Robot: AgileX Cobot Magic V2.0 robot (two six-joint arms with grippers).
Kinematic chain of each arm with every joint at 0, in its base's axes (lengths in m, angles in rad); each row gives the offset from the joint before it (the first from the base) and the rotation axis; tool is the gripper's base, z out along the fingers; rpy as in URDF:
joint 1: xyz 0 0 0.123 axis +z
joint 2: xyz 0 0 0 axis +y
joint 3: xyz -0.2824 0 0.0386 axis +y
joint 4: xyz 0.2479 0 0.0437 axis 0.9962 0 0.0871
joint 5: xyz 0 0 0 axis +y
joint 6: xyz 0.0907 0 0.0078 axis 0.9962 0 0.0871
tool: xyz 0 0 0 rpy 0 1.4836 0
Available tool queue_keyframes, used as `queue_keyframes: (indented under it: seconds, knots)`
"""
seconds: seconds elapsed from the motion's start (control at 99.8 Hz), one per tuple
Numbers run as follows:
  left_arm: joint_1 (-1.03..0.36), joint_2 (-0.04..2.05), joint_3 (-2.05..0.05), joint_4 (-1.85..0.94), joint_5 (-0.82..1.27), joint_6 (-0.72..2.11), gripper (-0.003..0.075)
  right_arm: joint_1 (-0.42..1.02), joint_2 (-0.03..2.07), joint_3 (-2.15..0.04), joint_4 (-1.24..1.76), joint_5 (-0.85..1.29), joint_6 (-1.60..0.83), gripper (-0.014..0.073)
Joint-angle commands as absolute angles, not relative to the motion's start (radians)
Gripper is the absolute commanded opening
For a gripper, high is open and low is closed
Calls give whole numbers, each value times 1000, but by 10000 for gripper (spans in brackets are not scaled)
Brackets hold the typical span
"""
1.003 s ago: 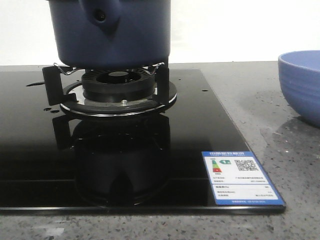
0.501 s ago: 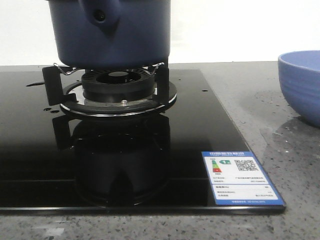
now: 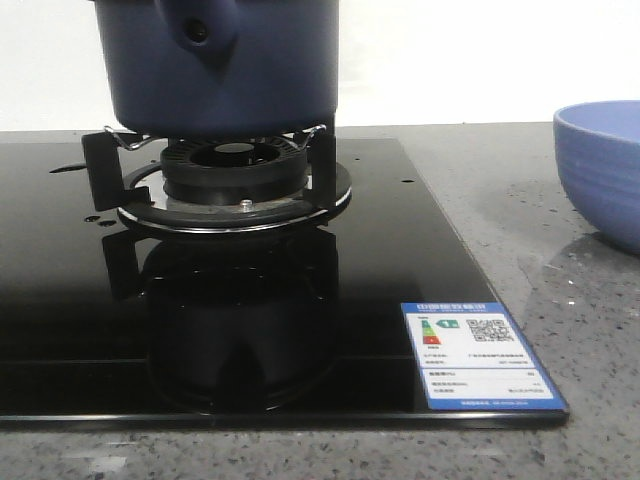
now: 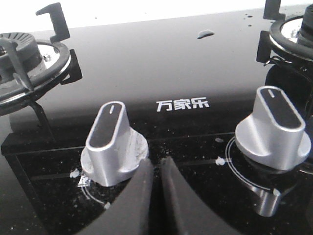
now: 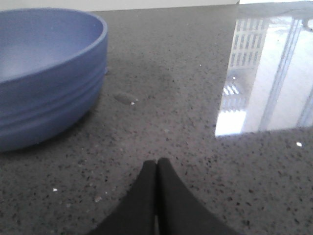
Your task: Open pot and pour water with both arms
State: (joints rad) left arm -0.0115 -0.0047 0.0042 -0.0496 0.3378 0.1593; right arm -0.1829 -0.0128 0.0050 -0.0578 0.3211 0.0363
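Observation:
The dark navy-blue pot [image 3: 222, 70] stands on the burner grate [image 3: 225, 175] of the black glass hob; its handle stub with a small hole faces the front camera, and its top and any lid are cut off by the frame. Water shows only as small droplets [image 3: 95, 218] on the hob and a drop [image 4: 205, 34] in the left wrist view. My left gripper [image 4: 155, 164] is shut and empty, low over the hob between two silver knobs. My right gripper [image 5: 157, 163] is shut and empty over the grey counter, near the lighter-blue ribbed bowl [image 5: 46, 73]. Neither gripper shows in the front view.
Two silver knobs [image 4: 113, 144] [image 4: 273, 128] flank the left gripper. A second burner [image 4: 27, 63] lies beyond the first of them. The blue bowl [image 3: 600, 170] sits on the speckled counter to the right of the hob. An energy label [image 3: 478, 355] is stuck at the hob's front right corner.
The front view has shifted very slightly; the pot, the hob and the bowl stay where they were.

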Motion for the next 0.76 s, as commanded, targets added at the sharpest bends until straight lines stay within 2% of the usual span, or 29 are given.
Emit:
queue_keyframes:
  seconds: [0.0,0.752]
  knots:
    - [-10,-33,32,-63,298,154,-20,-191,-27,34,-77,300,42,-69]
    - [-10,-33,32,-63,298,154,-20,-191,-27,34,-77,308,42,-69]
